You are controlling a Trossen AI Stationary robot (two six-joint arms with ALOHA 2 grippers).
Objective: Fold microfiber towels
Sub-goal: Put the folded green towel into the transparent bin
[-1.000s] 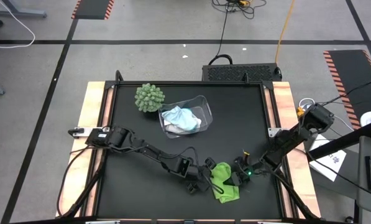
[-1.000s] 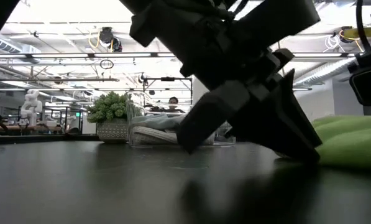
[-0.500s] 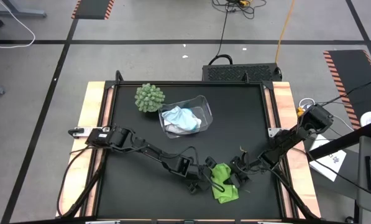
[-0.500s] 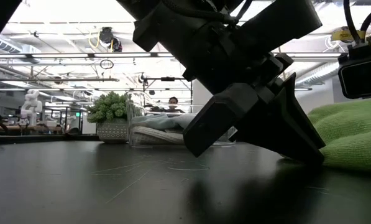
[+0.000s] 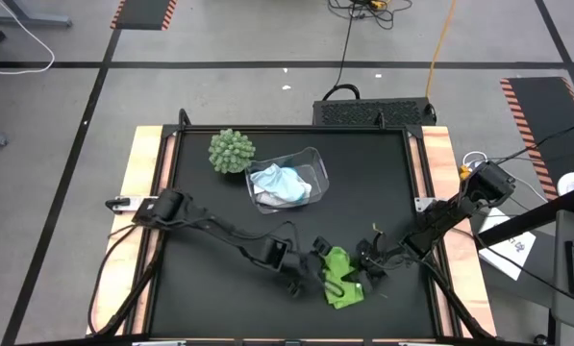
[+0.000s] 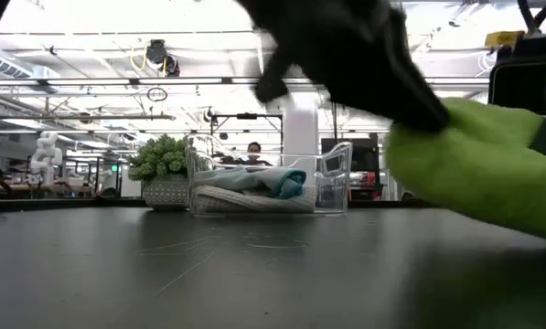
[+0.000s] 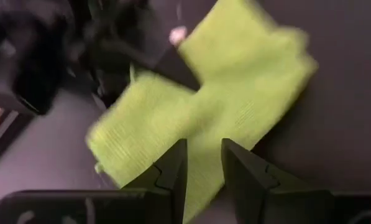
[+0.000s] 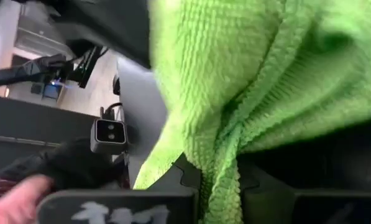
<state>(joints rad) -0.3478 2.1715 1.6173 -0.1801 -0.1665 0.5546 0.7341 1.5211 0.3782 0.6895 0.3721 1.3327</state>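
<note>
The lime green microfiber towel (image 5: 341,280) hangs bunched between my two grippers near the table's front edge. My left gripper (image 5: 323,276) is slightly open at its left side and my right gripper (image 5: 364,275) is shut on its right side. In the low view the towel (image 6: 478,169) is raised above the tabletop under my blurred left arm. The white towel (image 5: 267,176) and the light blue towel (image 5: 291,191) lie crumpled in the clear plastic bin (image 5: 314,157). My left gripper holds nothing between its two parted fingers, slanting down from the table's left. The cloth spreads away beyond the fingers, lifted and slack. My right gripper pinches a bunched fold of the green towel (image 8: 225,163) between its two fingers, several layers thick, coming from the table's right. The cloth bulges out in front of the fingers.
The clear bin stands at the table's far middle, with the round green spiky plant (image 5: 231,151) to its left. Bare black tabletop (image 5: 210,288) lies left of the towel. A person (image 6: 254,151) shows in the room far behind the bin.
My right gripper has rolled and shut on the towel's right side. My left gripper has risen, as has the towel's left side. The towel, which lay flat on the table, is now lifted and gathered into a narrower bunch.
</note>
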